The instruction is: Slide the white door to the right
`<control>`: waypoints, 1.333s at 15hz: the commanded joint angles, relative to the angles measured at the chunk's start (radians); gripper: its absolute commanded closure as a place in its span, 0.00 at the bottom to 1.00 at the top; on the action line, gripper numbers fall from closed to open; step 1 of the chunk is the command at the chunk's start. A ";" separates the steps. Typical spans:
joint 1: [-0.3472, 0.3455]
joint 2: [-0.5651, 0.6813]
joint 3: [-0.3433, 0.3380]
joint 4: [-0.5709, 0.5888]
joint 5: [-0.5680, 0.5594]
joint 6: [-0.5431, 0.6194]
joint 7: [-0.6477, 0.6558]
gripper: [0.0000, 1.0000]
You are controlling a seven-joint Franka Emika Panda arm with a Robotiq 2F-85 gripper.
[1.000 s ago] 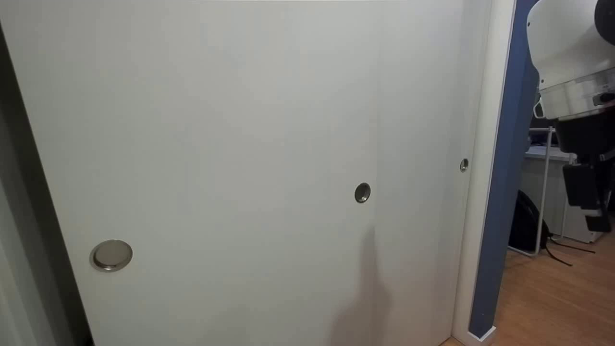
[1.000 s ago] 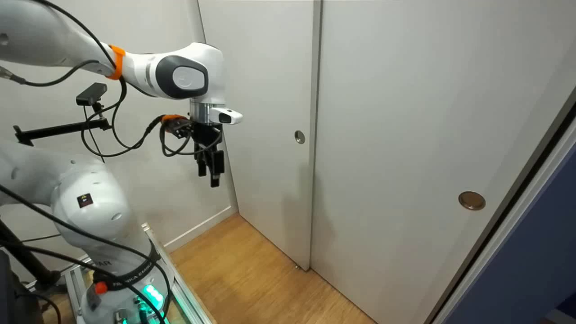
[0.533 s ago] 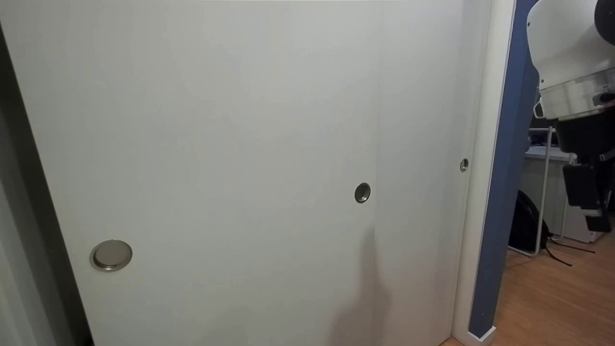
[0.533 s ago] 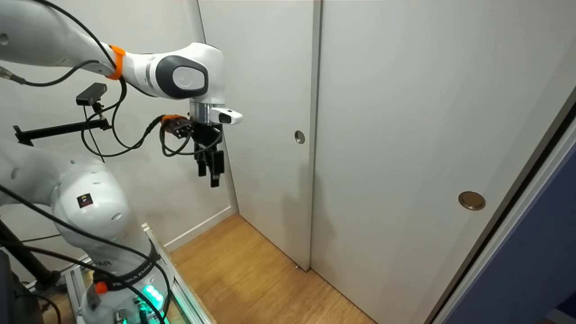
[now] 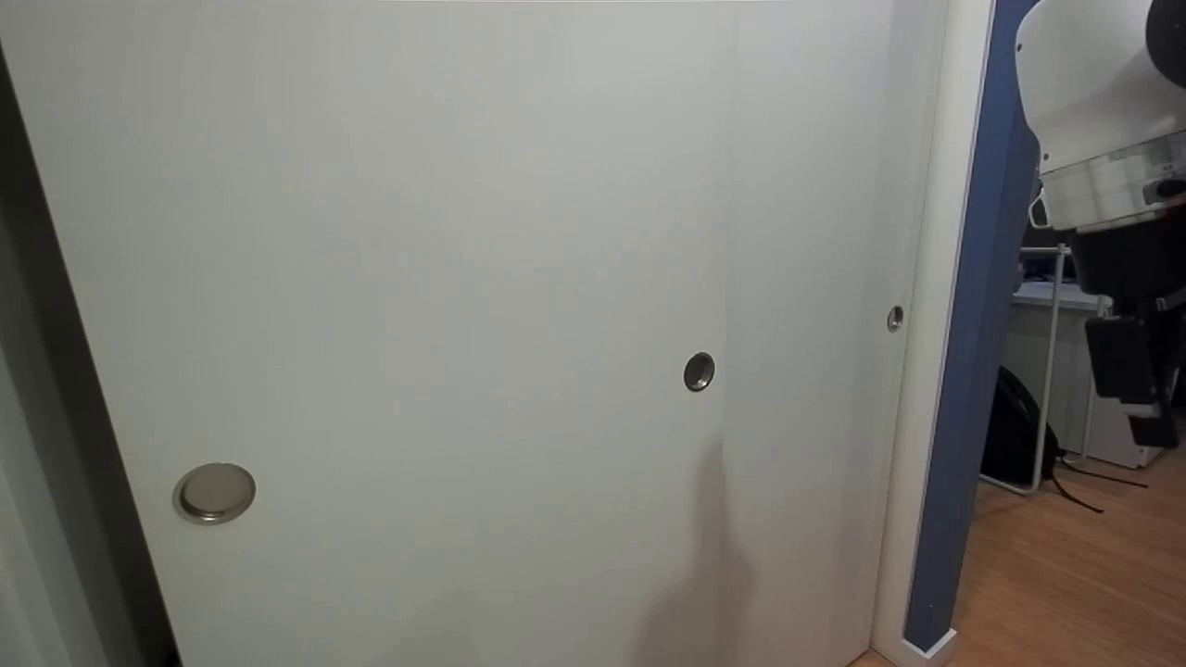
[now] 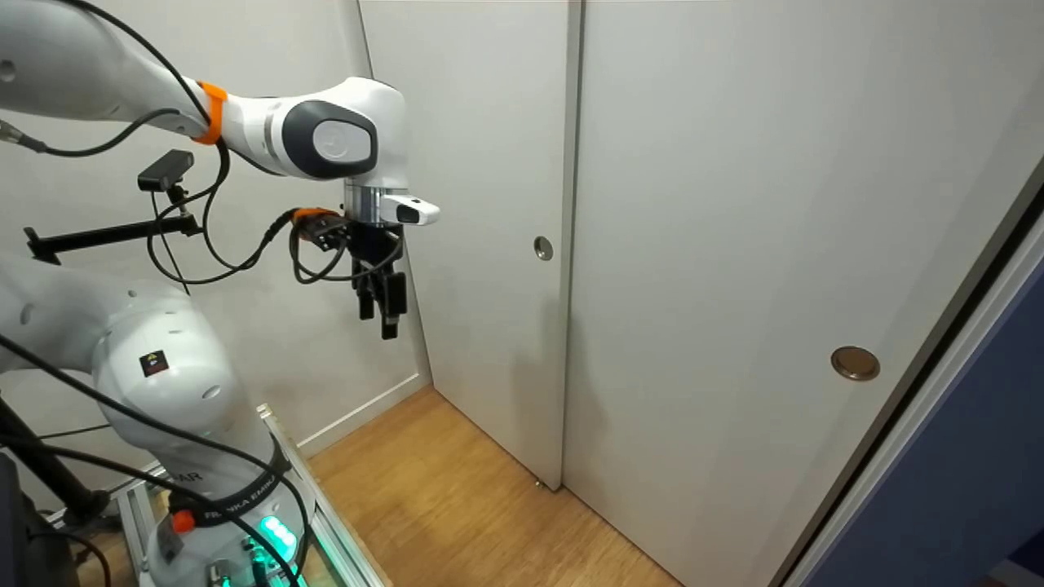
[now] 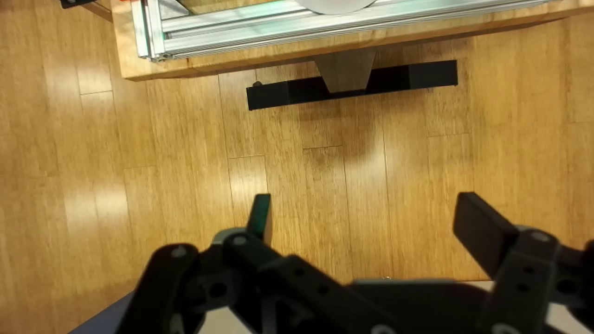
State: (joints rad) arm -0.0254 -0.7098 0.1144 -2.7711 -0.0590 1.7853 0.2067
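Note:
The white door (image 5: 445, 278) is a tall flat panel with round pulls (image 5: 215, 493) near its edges. Its right pull (image 5: 700, 371) also shows in an exterior view (image 6: 543, 248). There the white door (image 6: 481, 163) stands at left, in front of the second panel. My gripper (image 6: 378, 319) points down and hangs apart from the door. It shows partly at the right edge of an exterior view (image 5: 1154, 421). In the wrist view the gripper (image 7: 364, 199) is open, its fingers wide apart with only floor seen between them.
The second white panel (image 6: 734, 244) has a round pull (image 6: 855, 364) near a blue wall (image 6: 954, 456). A dark band (image 5: 74, 389) lies left of the door. The robot's base frame (image 7: 255, 28) stands on the wooden floor (image 7: 185, 153). A black bag (image 5: 1015, 435) sits beyond the blue wall.

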 commanded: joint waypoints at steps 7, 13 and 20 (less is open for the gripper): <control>-0.014 0.088 0.024 0.073 -0.089 0.279 0.023 0.00; -0.060 0.251 0.049 0.107 -0.194 0.716 0.090 0.00; -0.244 0.494 0.167 0.197 -0.401 1.042 0.315 0.00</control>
State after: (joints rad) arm -0.1962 -0.3278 0.2283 -2.6510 -0.3714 2.7660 0.4268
